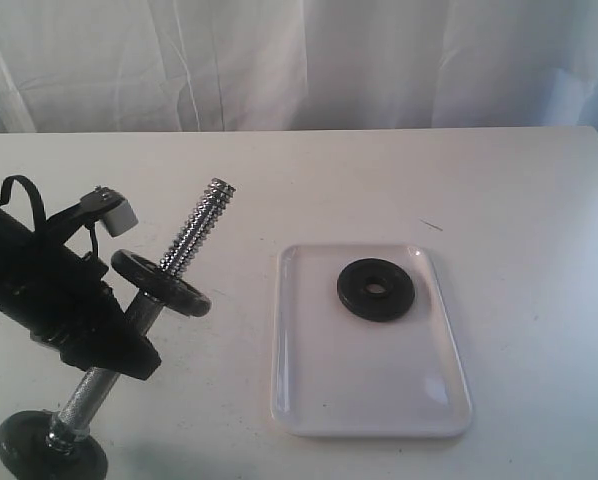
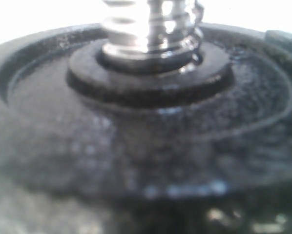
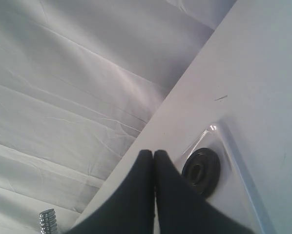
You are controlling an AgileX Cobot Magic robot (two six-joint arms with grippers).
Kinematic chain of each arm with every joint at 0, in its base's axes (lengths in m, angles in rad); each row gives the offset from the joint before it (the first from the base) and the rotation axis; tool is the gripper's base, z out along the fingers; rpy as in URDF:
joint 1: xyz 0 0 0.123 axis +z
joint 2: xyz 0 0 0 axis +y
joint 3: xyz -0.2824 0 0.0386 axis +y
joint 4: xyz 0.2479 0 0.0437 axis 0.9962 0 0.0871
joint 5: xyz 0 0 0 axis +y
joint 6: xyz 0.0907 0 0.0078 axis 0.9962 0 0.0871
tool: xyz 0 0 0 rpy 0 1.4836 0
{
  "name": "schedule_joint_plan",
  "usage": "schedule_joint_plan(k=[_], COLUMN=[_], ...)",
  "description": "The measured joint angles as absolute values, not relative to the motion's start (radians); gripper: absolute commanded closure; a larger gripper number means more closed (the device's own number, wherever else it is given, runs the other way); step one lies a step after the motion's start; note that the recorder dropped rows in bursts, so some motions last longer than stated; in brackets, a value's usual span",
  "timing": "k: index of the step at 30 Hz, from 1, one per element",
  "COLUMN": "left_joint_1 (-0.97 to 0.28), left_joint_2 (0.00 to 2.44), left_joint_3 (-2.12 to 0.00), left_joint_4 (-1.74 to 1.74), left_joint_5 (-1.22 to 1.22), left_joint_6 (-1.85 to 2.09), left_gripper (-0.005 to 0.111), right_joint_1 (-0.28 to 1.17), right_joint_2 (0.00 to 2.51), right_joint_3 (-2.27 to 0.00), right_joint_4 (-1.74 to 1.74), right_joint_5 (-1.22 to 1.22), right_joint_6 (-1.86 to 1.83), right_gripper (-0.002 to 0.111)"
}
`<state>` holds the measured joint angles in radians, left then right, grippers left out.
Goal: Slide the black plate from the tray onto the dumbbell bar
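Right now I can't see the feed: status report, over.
Left gripper shut on tilted chrome dumbbell bar, threaded end free. Right gripper shut, empty. Matte-black round plate flat in glossy white tray. Nothing blocking.

The left arm [image 1: 49,290] is chunky and matte black, with a black cable [image 1: 24,192] looped over it and a pale grey block [image 1: 119,211] near its end, while the right gripper [image 3: 153,156] has smooth, black, tapered fingers [image 3: 180,204].
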<state>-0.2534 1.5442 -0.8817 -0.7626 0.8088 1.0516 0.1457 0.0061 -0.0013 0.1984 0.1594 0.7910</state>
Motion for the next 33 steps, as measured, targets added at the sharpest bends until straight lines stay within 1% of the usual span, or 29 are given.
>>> schedule_joint_plan(k=[9,12,16,20,31,32,33], left_joint_1=[-0.253,-0.253,-0.253,-0.253,-0.253,-0.253,-0.253], left_joint_2=[1.544,1.544,1.544,1.544,1.544,1.544,1.544], left_joint_3=[-0.882,-0.882,-0.882,-0.882,-0.882,-0.882,-0.882], left_joint_4=[-0.763,-0.763,-0.763,-0.763,-0.763,-0.763,-0.763], left_joint_5=[0.808,0.806,0.801,0.788,0.784,0.782,0.78], left_joint_6=[1.052,1.052,1.05,1.049,1.04,1.037,1.031], left_gripper=[0.107,0.107,0.107,0.107,0.107,0.107,0.107], right_joint_1=[0.146,0.146,0.146,0.146,0.15,0.153,0.172], right_joint_2=[0.006,0.006,0.054,0.264,1.078,1.141,1.251], right_joint_3=[-0.001,-0.004,-0.12,-0.338,-1.012,-1.052,-1.142], right_joint_4=[0.198,0.198,0.195,0.195,0.231,0.234,0.249], right_joint_5=[0.161,0.122,0.135,0.229,0.64,0.67,0.743], right_joint_6=[0.791,0.791,0.71,0.478,-0.094,-0.122,-0.201], right_gripper=[0.108,0.108,0.108,0.108,0.107,0.1,0.095])
